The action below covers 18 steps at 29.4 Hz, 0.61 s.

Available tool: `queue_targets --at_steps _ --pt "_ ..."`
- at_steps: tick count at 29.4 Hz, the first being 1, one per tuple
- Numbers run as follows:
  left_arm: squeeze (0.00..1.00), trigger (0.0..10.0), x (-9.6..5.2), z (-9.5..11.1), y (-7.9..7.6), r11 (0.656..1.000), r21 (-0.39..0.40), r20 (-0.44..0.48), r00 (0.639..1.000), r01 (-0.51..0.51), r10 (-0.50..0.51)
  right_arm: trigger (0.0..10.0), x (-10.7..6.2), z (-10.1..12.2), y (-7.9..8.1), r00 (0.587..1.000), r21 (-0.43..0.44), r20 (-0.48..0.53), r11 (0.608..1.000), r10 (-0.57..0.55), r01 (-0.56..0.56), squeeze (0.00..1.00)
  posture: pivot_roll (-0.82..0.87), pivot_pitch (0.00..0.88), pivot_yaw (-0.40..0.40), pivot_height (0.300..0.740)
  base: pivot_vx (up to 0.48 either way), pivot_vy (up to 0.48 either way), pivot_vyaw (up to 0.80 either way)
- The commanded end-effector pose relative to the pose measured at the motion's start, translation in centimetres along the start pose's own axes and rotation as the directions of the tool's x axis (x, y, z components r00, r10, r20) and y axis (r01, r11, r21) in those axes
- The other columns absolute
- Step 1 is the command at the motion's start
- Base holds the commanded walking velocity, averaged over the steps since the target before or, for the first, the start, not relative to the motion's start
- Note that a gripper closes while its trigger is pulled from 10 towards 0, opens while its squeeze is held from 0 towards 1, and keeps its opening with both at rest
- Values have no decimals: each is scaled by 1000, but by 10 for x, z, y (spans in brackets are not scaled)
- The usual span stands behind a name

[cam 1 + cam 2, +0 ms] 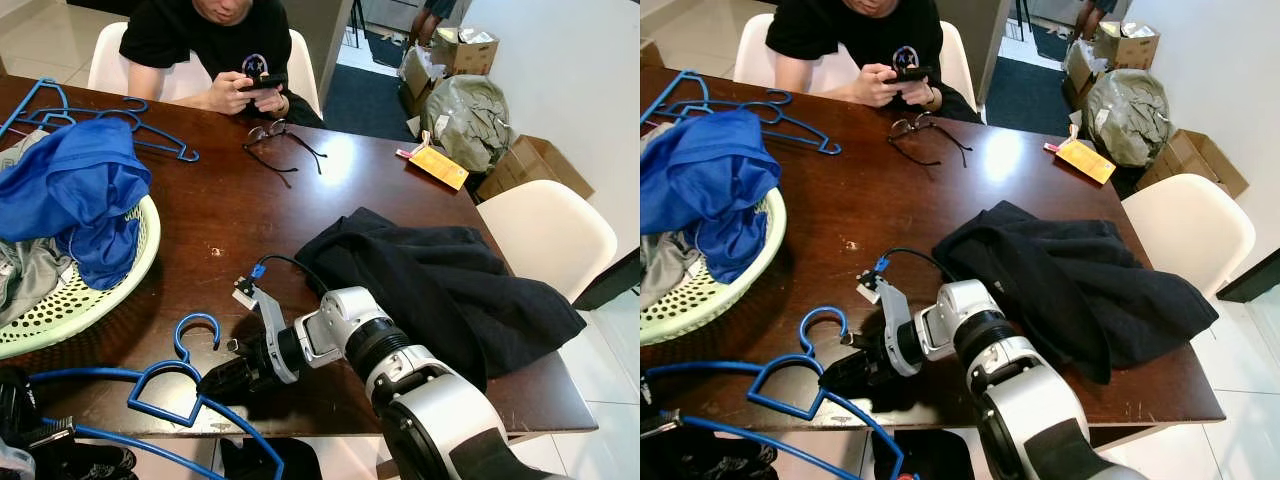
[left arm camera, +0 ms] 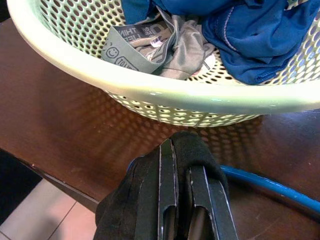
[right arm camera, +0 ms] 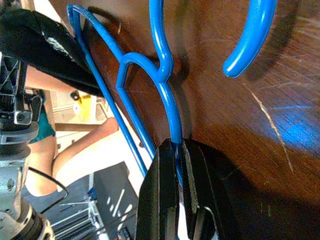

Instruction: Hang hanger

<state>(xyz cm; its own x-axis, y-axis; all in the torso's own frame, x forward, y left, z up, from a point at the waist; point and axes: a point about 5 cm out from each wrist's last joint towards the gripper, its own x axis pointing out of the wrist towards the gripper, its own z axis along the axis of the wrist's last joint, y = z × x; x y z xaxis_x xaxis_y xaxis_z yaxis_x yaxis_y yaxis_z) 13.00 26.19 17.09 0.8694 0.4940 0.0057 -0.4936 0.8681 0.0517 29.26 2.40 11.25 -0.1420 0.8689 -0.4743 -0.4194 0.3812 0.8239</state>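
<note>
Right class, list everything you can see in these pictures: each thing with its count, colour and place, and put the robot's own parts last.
Table: one, dark brown, centre.
Basket: one, pale green, table's left edge.
Clothes: blue and grey, heaped in the basket.
Hanger: one, blue, near table edge, held by right gripper.
Spare hangers: blue, far left of table.
Dark garment: one, black, right side of table.
Glasses: one pair, before the person.
Tag: one, yellow, far right.
Chairs: white, around the table.
Person: one, black shirt, holding phone.
Right gripper: shut on hanger.
Left gripper: shut, near the basket.
</note>
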Motion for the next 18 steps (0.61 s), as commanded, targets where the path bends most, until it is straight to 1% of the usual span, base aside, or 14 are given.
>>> queue_targets --at_steps 1,5,6,7,8,9,11,12,13,14,15,16,17,18 --pt "0 10000 -1 -2 -1 1000 1 -3 1000 6 -6 0 35 -41 -11 991 110 -132 993 -19 34 0 250 137 -224 735 0 0 0" --pt "0 10000 0 -2 -2 1000 -3 0 1000 9 -9 0 32 -38 -12 994 123 -107 992 -17 30 0 251 133 -222 735 0 0 0" --pt "0 10000 1 -2 -3 1000 -9 2 1000 15 -15 0 27 -33 -13 997 129 -78 991 -13 23 0 251 129 -219 735 0 0 0" --pt "0 10000 1 -2 -3 1000 -9 2 1000 15 -15 0 27 -33 -13 997 129 -78 991 -13 23 0 251 129 -219 735 0 0 0" --pt "0 10000 2 -2 -4 1000 -14 3 1000 19 -19 0 24 -30 -13 998 132 -59 991 -10 18 0 251 129 -219 735 0 0 0" --pt "0 10000 3 -2 -10 998 -40 3 999 48 -47 0 6 -16 -15 1000 133 14 991 1 -3 0 249 120 -211 735 0 0 0" --pt "0 10000 3 -2 -10 998 -40 3 999 48 -47 0 6 -16 -15 1000 133 14 991 1 -3 0 249 120 -211 735 0 0 0" --pt "0 10000 4 -2 -14 996 -55 4 997 72 -72 0 -5 -9 -16 999 128 54 992 5 -12 0 248 117 -209 735 0 0 0" --pt "0 10000 5 -2 -22 990 -89 5 994 110 -110 0 -21 0 -17 994 116 104 993 15 -27 0 241 110 -202 735 0 0 0" --pt "0 10000 5 -2 -22 990 -89 5 994 110 -110 0 -21 0 -17 994 116 104 993 15 -27 0 241 110 -202 735 0 0 0" --pt "0 10000 5 -1 -32 979 -122 12 986 166 -166 0 -38 9 -18 989 95 149 995 22 -37 0 238 105 -199 735 0 0 0" --pt "0 10000 5 -1 -32 979 -122 12 986 166 -166 0 -38 9 -18 989 95 149 995 22 -37 0 238 105 -199 735 0 0 0" --pt "0 10000 5 2 -49 951 -167 27 966 259 -258 0 -66 20 -20 977 56 212 997 32 -45 0 237 99 -193 735 0 0 0" --pt "0 10000 5 2 -49 951 -167 27 966 259 -258 0 -66 20 -20 977 56 212 997 32 -45 0 237 99 -193 735 0 0 0"
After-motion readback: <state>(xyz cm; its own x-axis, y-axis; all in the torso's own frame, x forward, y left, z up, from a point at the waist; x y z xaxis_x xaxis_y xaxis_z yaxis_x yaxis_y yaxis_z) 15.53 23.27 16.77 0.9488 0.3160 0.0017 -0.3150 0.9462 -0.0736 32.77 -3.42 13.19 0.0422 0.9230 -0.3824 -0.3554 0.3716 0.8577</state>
